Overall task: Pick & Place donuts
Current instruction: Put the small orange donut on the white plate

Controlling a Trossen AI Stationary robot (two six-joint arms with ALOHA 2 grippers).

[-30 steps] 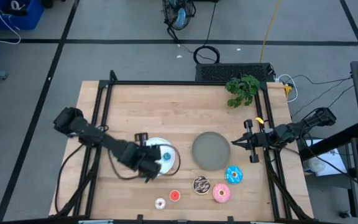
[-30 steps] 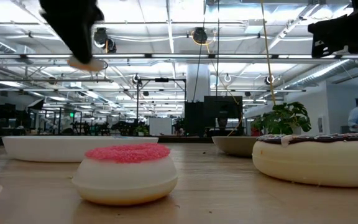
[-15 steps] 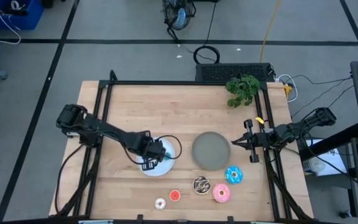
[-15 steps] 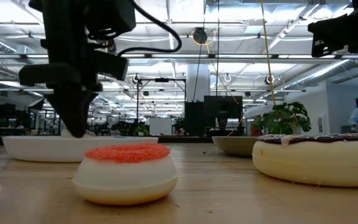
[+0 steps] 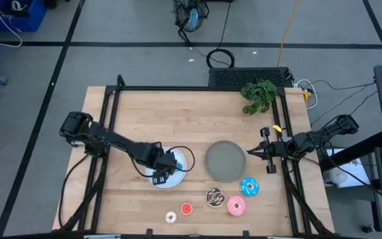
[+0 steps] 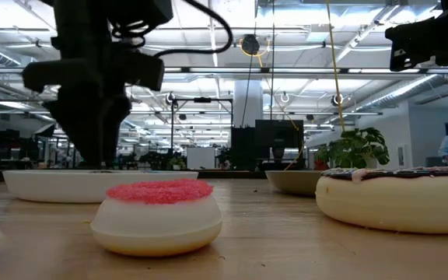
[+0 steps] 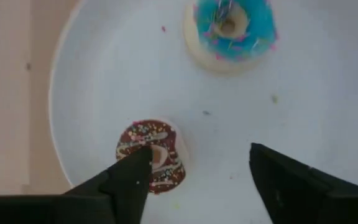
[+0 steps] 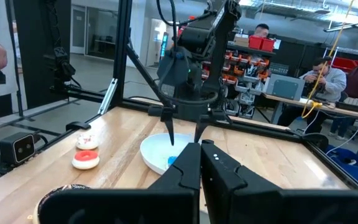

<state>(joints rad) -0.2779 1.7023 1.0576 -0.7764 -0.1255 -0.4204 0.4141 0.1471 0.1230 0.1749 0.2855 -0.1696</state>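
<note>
My left gripper (image 7: 201, 149) is open, low over the white plate (image 5: 181, 174). A brown mini donut (image 7: 157, 146) lies flat on the plate beside one fingertip. A blue mini donut (image 7: 229, 28) lies on the plate beyond it. On the near table lie the large blue donut (image 5: 249, 186), pink donut (image 5: 236, 206), brown sprinkled donut (image 5: 214, 197), red mini donut (image 5: 186, 209) and pink-white mini donut (image 5: 171, 217). My right gripper (image 5: 254, 153) is shut and empty, held above the table's right side. My left gripper points down at the plate. One fingertip (image 7: 138, 165) stands at the brown mini donut's rim (image 7: 143, 138); I cannot tell whether it touches. The donut lies flat on the plate, and the other finger stands well clear of it.
The round grey plate (image 5: 225, 160) sits right of the white plate. A green plant (image 5: 258, 95) stands at the far right corner. A black frame (image 5: 111, 119) runs along the table's edges. People show in the room beyond the table in the right wrist view.
My left gripper has come down from high above the table onto the white plate, carrying the brown mini donut. Its fingers have spread apart, and the donut now lies on the plate.
</note>
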